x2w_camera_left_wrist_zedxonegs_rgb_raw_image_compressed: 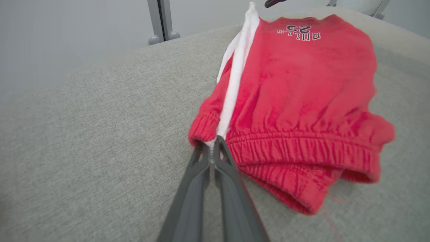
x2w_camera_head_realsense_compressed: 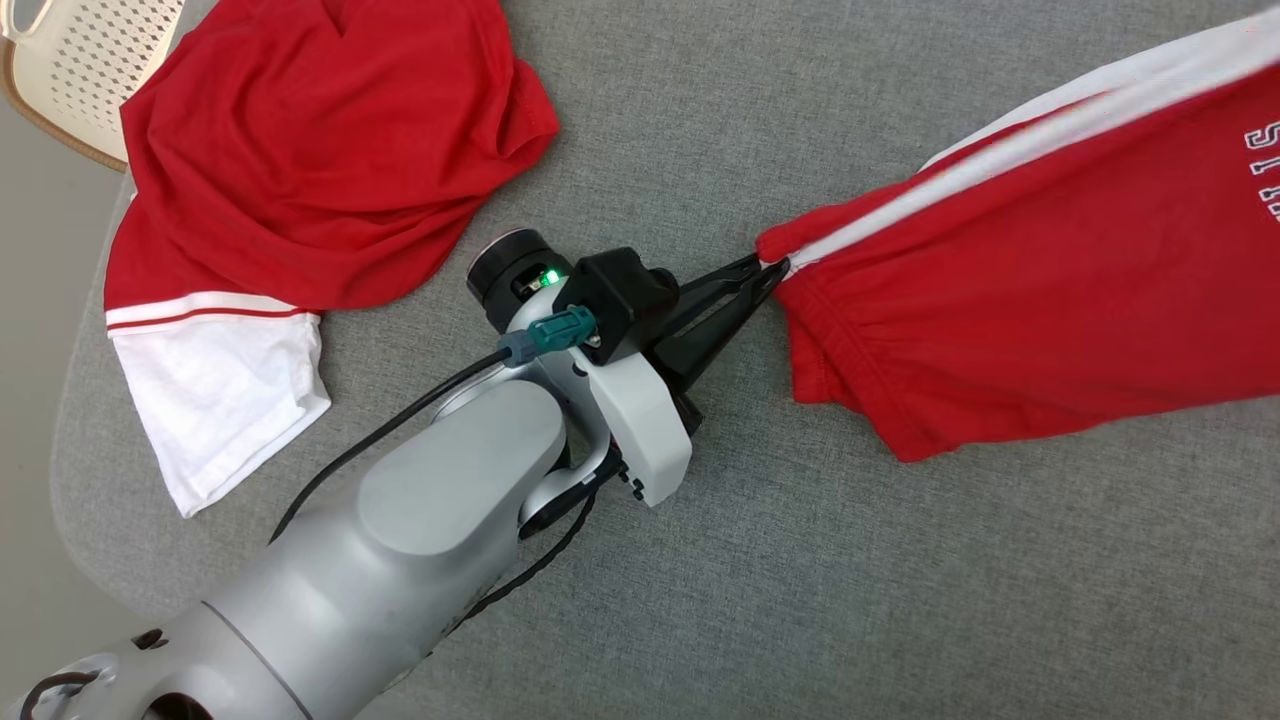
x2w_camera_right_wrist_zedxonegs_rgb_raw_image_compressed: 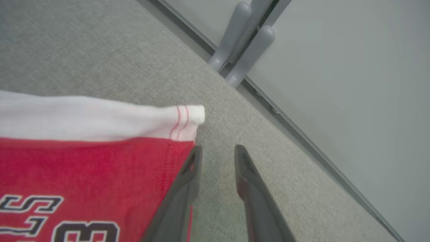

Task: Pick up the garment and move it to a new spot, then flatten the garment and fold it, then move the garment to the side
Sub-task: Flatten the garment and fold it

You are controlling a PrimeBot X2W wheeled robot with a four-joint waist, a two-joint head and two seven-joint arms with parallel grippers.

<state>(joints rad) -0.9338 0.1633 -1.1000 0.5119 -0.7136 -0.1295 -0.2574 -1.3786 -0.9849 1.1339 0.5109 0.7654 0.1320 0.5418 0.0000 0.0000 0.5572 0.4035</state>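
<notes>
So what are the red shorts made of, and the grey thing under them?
The red shorts look like soft, matte knit cloth, maybe fleece: fuzzy surface, gathered ribbed waistband. The grey surface looks like coarse woven fabric over padding: visible weave, rounded edge.

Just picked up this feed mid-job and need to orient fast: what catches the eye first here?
The left gripper is pinched shut on the waistband corner of the red shorts, which stretch to the right across the grey cushion. A second red-and-white garment lies crumpled at the head view's upper left. The right gripper stands open beside the shorts' white-striped hem corner.
</notes>
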